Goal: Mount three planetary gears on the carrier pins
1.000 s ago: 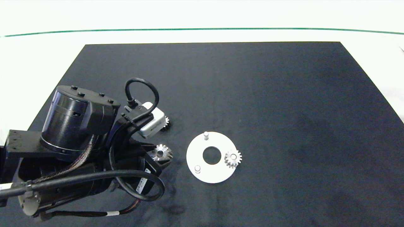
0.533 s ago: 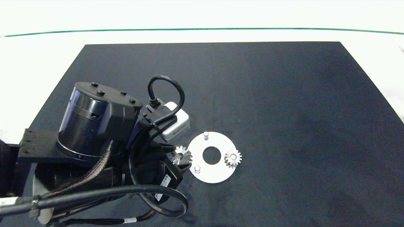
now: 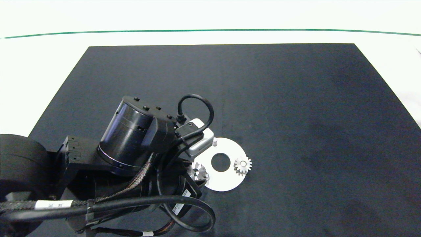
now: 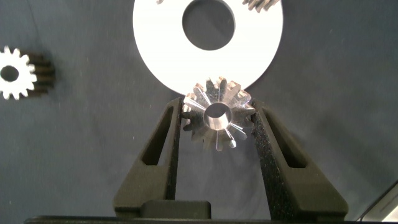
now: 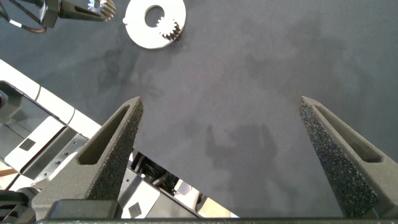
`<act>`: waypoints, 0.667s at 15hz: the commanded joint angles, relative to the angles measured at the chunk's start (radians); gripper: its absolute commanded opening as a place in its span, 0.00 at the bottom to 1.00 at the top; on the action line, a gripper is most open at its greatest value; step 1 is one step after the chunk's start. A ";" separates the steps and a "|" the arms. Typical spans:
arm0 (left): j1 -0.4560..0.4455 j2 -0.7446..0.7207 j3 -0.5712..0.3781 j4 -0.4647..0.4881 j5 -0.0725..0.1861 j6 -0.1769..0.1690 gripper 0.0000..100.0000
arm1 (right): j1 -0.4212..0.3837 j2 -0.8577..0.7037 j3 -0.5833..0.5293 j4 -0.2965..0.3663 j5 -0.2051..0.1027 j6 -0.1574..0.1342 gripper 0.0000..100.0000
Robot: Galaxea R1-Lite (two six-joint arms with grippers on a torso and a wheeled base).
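Desk (image 3: 296, 98): covered by a dark mat, unchanged.
Left pincer (image 4: 217, 124): has been carried rightward from the mat onto the disc's near-left edge; pinched on a gear.
Right pincer (image 5: 224, 134): fingers spread wide, held high, well apart from the disc.
White disc (image 3: 227, 182): unmoved.
Held gear (image 3: 198, 172): now brought over the near-left pin.
Seated gear (image 3: 242, 165): unchanged on its pin.
Third gear (image 4: 11, 73): lying on the mat beside the disc.
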 commanded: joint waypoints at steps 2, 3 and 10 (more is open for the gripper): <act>-0.021 0.030 -0.044 0.004 0.011 0.001 0.07 | 0.001 0.001 0.000 0.005 -0.001 0.000 1.00; -0.026 0.046 -0.055 0.004 0.011 0.001 0.07 | 0.001 0.000 0.000 0.005 -0.001 0.000 1.00; -0.018 0.090 -0.079 0.001 0.023 0.078 0.07 | 0.001 0.000 -0.002 0.005 -0.001 0.000 1.00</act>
